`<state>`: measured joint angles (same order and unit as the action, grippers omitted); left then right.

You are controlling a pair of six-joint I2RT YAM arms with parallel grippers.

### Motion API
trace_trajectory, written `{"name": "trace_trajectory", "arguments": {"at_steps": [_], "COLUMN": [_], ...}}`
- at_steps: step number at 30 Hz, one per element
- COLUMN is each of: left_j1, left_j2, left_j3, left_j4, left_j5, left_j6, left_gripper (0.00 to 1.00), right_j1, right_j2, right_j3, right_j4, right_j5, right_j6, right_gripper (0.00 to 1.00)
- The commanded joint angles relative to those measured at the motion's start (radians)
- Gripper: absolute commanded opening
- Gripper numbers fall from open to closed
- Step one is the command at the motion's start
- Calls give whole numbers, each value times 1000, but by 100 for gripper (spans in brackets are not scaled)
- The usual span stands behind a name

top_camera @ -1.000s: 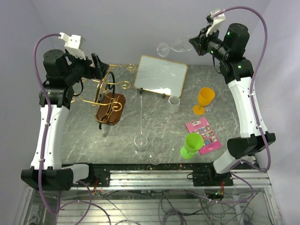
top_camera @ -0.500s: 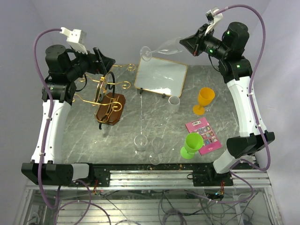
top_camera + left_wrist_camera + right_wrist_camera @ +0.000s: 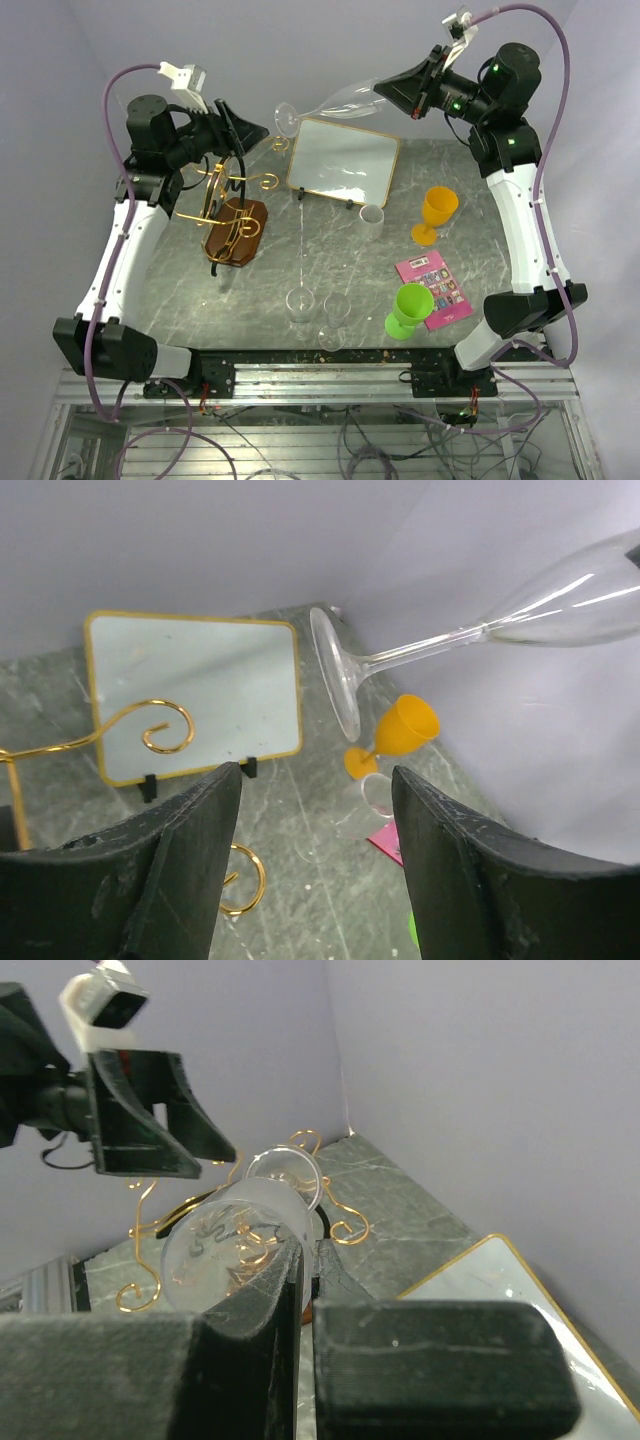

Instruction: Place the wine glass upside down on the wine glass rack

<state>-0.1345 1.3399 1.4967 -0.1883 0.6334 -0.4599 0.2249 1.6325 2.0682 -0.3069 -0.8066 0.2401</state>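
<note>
right gripper point(image 3: 388, 92): jaws clenched on the bowl of the clear wine glass point(image 3: 345, 100), held level in the air, foot toward the left | left gripper point(image 3: 260, 130): jaws released, empty, near the foot | gold wire rack point(image 3: 237, 230) with an oval brown wooden base: upright on the grey marble table point(image 3: 200, 290), apart from the glass

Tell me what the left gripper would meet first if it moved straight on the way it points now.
Probably the foot of the wine glass, held sideways in the air by the right gripper. It sits just ahead of the open left gripper, though depth is hard to judge.
</note>
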Motion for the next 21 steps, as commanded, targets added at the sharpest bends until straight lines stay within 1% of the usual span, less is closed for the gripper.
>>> {"name": "trace_trajectory", "arguments": {"at_steps": [1,7,11,13,17,21], "left_j1": [-20,-36,-46,-46,-51,-54], "left_j2": [40,79,89,93,100,104], "left_j3": [-31,-44,-46,-47,-49,-43], "left_j4": [115,177,182,186,189,172], "left_j5": [81,122,119,119,118,107], "left_j6": [-102,-160,-160,-164,-172,-159], "left_gripper": [72,67,64,61,52,49], "right_j1": [5,4,4,5,5,4], "right_j2": [-36,-41,-49,-52,-58,-60], "right_j3": [-21,-48,-68,-77,-92,-92], "right_j4": [63,74,79,82,92,96], "right_j5": [-50,-68,-75,-81,-88,-95], "right_j6": [23,15,10,9,13,15], "right_gripper": [0,0,0,0,0,0]}}
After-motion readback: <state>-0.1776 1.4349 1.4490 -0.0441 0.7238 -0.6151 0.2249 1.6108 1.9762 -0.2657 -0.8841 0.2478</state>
